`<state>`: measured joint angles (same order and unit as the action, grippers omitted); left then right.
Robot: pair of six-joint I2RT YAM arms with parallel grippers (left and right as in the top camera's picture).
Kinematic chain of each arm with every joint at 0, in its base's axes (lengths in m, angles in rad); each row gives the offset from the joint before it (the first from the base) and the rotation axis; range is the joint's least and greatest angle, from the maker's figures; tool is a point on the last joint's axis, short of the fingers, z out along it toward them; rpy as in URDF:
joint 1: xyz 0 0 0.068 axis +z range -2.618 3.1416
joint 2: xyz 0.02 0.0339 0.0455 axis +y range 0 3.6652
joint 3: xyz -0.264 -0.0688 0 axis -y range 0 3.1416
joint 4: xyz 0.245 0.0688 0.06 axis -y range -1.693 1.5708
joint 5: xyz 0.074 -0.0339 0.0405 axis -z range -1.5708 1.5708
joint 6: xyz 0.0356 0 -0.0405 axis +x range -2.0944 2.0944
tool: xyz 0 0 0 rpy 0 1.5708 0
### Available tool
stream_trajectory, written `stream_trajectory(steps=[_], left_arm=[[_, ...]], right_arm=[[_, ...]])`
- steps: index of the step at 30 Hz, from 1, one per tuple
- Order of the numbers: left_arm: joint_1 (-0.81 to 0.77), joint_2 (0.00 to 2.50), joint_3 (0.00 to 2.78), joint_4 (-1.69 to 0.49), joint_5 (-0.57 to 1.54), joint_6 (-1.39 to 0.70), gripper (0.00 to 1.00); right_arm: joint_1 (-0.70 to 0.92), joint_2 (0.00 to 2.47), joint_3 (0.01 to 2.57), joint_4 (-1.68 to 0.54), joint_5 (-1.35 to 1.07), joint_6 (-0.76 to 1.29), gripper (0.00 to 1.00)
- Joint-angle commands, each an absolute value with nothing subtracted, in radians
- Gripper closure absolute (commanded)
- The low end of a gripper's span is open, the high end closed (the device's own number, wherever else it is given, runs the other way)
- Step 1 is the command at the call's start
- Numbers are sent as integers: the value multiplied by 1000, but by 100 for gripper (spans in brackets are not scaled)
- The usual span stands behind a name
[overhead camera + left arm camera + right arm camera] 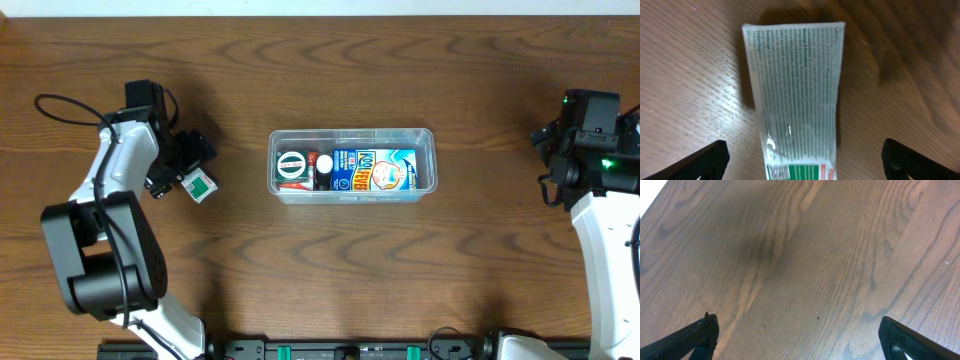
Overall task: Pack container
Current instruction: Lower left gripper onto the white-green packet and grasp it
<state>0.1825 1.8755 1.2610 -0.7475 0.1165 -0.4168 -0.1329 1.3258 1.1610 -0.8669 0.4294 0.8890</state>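
Note:
The clear plastic container (428,140) stands mid-table in the overhead view. It holds a blue-and-white carton (375,170), a round black-and-white item (292,165) and a small dark bottle (323,172). Left of it a white packet (201,186) with green print lies flat on the wood. My left gripper (182,168) hovers over it, open. In the left wrist view the packet (797,95) runs up from between the two black fingertips (707,159), touching neither; the left gripper (802,161) holds nothing. My right gripper (547,165) is open at the far right, over bare wood (800,340).
The brown wooden table (330,270) fills the view. Both arm bases stand at the front edge, with a black rail (350,350) between them. The right wrist view has only wood grain and a soft shadow (765,255).

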Motion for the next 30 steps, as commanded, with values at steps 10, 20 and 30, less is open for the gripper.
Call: stream_trajectory(steps=[10, 20, 30], left_arm=[[185, 1930, 1262, -716, 121, -401, 2], [185, 1946, 1262, -701, 121, -400, 6], [185, 1947, 1262, -702, 121, -400, 31]], right_arm=[[-138, 1322, 1164, -868, 440, 904, 1], [-138, 1322, 1164, -868, 440, 904, 1], [-138, 1322, 1164, -868, 440, 904, 1]])
